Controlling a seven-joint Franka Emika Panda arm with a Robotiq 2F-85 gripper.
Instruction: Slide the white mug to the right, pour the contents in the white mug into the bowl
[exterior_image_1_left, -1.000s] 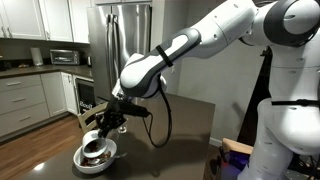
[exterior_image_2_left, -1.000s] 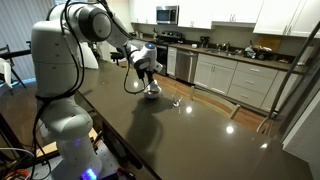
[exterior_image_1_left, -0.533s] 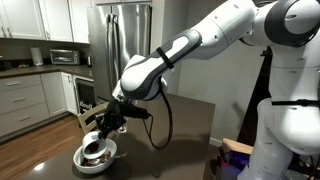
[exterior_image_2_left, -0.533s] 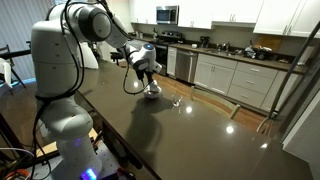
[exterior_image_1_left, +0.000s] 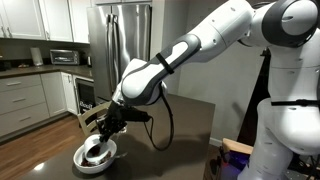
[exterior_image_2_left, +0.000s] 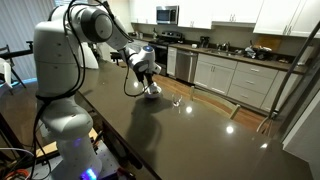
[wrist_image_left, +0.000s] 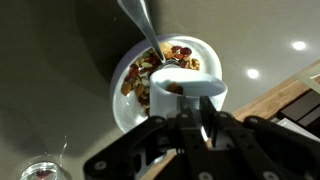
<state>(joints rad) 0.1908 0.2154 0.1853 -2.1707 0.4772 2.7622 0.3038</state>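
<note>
Gleaming dark under the ceiling lights, the countertop (exterior_image_1_left: 190, 118) in an exterior view stands before a steel fridge (exterior_image_1_left: 125, 35) and white cabinets with a microwave (exterior_image_1_left: 63, 57). The gripper (exterior_image_1_left: 103, 124) hangs just above the bowl (exterior_image_1_left: 80, 156), a little lower than half a second ago; the mug can be made out here.

From the far end of the same countertop (exterior_image_2_left: 180, 135) in an exterior view, the gripper (exterior_image_2_left: 149, 78) is small above the bowl (exterior_image_2_left: 153, 93), with a long run of white cabinets (exterior_image_2_left: 235, 75) behind. Little has changed here.

The wrist view shows the grasp. The gripper (wrist_image_left: 190, 118) is pinched on the white mug (wrist_image_left: 195, 92), which is tipped over the bowl (wrist_image_left: 122, 100). Brown pieces lie in both. A spoon (wrist_image_left: 140, 20) rests in the bowl, and a clear glass (wrist_image_left: 40, 172) stands nearby.
</note>
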